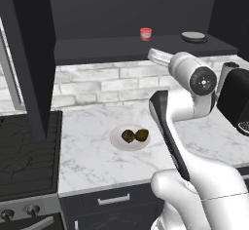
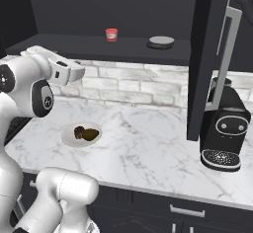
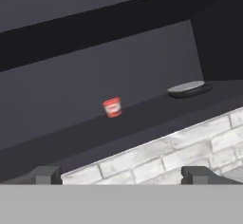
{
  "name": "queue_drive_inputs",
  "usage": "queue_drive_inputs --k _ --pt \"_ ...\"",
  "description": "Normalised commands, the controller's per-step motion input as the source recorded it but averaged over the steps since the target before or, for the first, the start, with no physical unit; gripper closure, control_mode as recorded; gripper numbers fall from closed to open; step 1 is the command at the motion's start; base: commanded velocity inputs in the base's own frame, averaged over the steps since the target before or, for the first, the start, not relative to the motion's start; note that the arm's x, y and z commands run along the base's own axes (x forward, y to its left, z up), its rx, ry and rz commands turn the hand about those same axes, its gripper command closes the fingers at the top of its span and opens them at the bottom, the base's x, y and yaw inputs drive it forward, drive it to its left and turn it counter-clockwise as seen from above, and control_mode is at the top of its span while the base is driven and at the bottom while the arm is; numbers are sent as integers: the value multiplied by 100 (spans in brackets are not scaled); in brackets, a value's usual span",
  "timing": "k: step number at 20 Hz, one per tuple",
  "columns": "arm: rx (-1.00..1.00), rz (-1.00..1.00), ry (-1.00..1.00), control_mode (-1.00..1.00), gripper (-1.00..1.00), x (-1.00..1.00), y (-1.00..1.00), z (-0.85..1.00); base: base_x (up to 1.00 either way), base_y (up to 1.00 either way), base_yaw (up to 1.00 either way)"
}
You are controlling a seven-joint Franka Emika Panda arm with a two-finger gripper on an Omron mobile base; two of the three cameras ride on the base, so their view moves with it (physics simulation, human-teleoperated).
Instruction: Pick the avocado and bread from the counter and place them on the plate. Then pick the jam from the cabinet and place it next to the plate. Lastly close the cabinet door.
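Red jam [image 3: 112,107] sits mid-frame on the cabinet [image 3: 142,118] shelf ahead of my tool [image 3: 121,174], fingers wide apart, empty. Avocado [image 1: 142,135] and bread [image 1: 128,136] lie on the plate [image 1: 116,141], lower centre.

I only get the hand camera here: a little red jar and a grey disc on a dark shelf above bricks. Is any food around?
Observer: Yes, an avocado and a bread lie side by side on a white plate.
Operator: Where is the plate?
Observer: On the marble counter, below the shelf with the jam.
Operator: Anything else on that counter?
Observer: A black coffee machine, behind an open cabinet door.
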Motion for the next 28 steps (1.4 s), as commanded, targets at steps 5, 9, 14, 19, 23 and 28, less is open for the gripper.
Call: queue_drive_inputs --k 5,9,14,19,23,28 --pt "-6 0 -2 -100 -100 0 0 0 0 0 0" --pt "1 0 0 -100 -100 0 0 13 0 0 0" --pt "1 0 4 -100 -100 6 0 40 0 0 0" --pt "-3 0 16 -100 -100 30 5 24 0 0 0" --pt "-3 0 12 -100 -100 32 1 1 0 0 0" --pt "-2 0 2 -100 -100 26 0 -7 0 0 0"
